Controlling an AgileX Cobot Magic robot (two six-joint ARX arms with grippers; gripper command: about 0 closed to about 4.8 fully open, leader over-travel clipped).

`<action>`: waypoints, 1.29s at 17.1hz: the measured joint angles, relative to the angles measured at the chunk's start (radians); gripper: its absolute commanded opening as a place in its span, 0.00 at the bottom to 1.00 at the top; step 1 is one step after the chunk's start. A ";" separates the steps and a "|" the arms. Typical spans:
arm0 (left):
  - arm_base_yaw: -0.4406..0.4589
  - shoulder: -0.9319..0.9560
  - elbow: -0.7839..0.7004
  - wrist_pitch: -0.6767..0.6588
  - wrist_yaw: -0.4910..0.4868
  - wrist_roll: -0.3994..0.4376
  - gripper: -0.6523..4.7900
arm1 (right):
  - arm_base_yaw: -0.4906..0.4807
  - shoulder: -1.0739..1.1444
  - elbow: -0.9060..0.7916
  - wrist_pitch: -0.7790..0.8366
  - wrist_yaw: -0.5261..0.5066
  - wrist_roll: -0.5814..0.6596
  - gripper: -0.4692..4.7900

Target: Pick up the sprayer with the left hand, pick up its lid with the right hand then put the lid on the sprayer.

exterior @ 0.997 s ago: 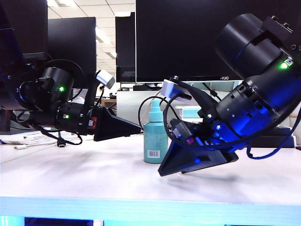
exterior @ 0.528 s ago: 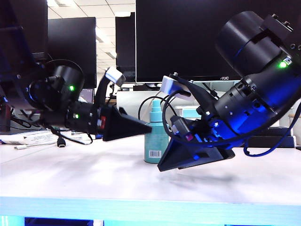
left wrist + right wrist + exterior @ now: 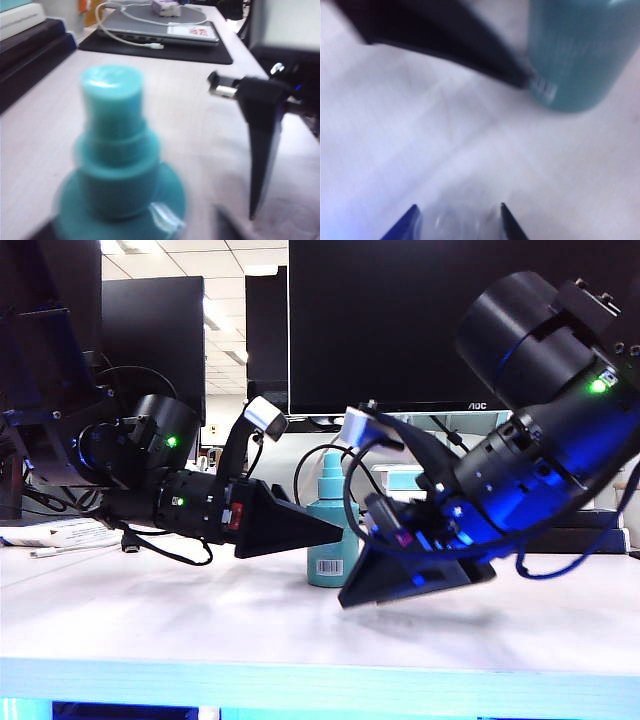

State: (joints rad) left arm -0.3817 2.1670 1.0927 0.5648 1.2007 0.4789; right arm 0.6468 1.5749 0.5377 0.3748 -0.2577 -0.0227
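**Teal sprayer now bracketed by the left gripper as the right one settles over the lid**

Teal plastic fills the lower left of the left wrist view: the sprayer (image 3: 119,165) stands upright on the white bench (image 3: 200,620), its nozzle close under the camera. Over the last second the left gripper (image 3: 325,530) has swung in from the left side of the exterior view; its dark tip, which was already at the bottle's left edge, now reaches further across the sprayer (image 3: 331,530) at about mid-height. Its jaws stand apart with the bottle between or just ahead of them, and they look to be narrowing, but no picture shows the fingers pressing the plastic, so I judge the grasp begun and not made.

The right gripper (image 3: 460,222) is low over the bench just beside the bottle, barely shifted from a second ago. Between its two dark fingers sits a faint clear round shape, most likely the lid (image 3: 451,220). The fingers are partly apart on either side of it; whether they touch it is too blurred to tell.

Both pickups therefore look close. The sprayer has not left the bench, and capping cannot start until each gripper has a firm hold.
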 measured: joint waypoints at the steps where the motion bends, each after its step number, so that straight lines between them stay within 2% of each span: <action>1: 0.000 0.004 0.000 -0.001 0.000 0.000 0.73 | 0.000 0.003 0.000 0.025 0.007 0.009 0.41; 2: 0.000 0.005 0.000 -0.002 0.000 0.000 0.67 | 0.000 0.005 0.000 0.039 0.013 0.015 0.41; 3: 0.000 0.005 0.000 -0.001 0.000 0.001 0.57 | 0.000 0.005 0.000 0.053 0.016 0.018 0.38; 4: 0.000 0.005 0.000 0.000 0.000 0.001 0.53 | 0.000 0.008 0.000 0.062 0.019 0.020 0.30; 13: 0.000 0.005 0.001 0.000 -0.006 0.001 0.53 | 0.000 0.010 0.002 0.045 0.020 0.021 0.29; 15: 0.000 0.005 0.001 0.000 -0.006 0.001 0.51 | 0.000 0.010 0.003 0.043 0.020 0.022 0.22; 17: 0.000 0.005 0.001 0.000 -0.006 0.001 0.51 | 0.000 0.009 0.003 0.043 0.021 0.022 0.22; 20: 0.000 0.005 0.001 0.000 -0.007 0.001 0.51 | -0.001 0.007 0.003 0.042 0.045 0.021 0.13; 22: 0.000 0.005 0.000 0.000 -0.008 0.001 0.51 | -0.004 -0.004 0.002 0.027 0.048 0.022 0.13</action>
State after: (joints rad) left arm -0.3820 2.1715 1.0931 0.5644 1.1923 0.4797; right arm 0.6426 1.5711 0.5400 0.4015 -0.2096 -0.0010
